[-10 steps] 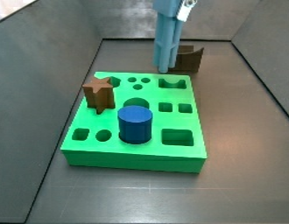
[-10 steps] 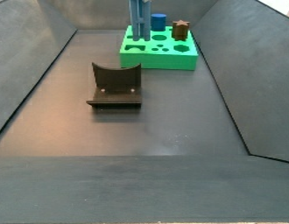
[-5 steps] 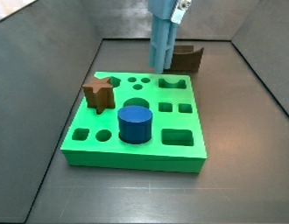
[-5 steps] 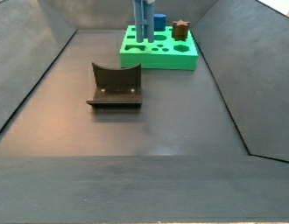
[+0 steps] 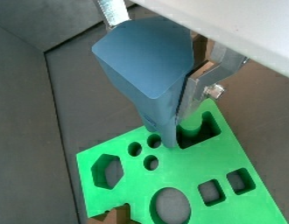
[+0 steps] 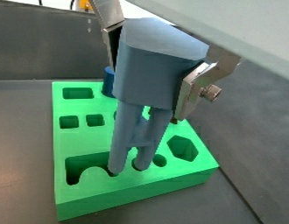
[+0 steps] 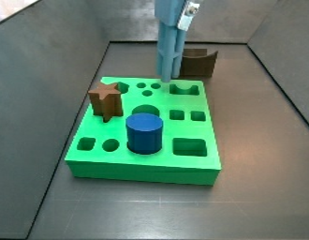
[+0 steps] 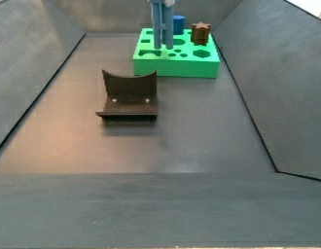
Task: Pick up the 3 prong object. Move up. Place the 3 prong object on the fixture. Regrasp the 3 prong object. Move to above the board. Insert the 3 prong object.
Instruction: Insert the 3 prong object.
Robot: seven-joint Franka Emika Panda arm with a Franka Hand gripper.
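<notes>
My gripper (image 6: 153,80) is shut on the 3 prong object (image 6: 144,83), a grey-blue block with its prongs pointing straight down. One silver finger (image 6: 200,80) shows on its side. In a side view the 3 prong object (image 7: 169,47) hangs upright over the far edge of the green board (image 7: 120,150), with the gripper (image 7: 175,9) at the frame's top. The prong tips (image 6: 126,162) sit just over the board between a notched hole and three small round holes; I cannot tell whether they touch. The dark brown fixture (image 8: 126,95) stands empty on the floor, apart from the board (image 8: 190,66).
A dark blue cylinder (image 7: 146,131) and a brown star-shaped peg (image 7: 107,99) stand in the board's holes. The fixture also shows behind the board (image 7: 201,64). Grey sloped walls enclose the floor on all sides.
The gripper has carried the 3 prong object a little sideways along the board's far edge, away from the fixture, still upright. Nothing else has moved.
</notes>
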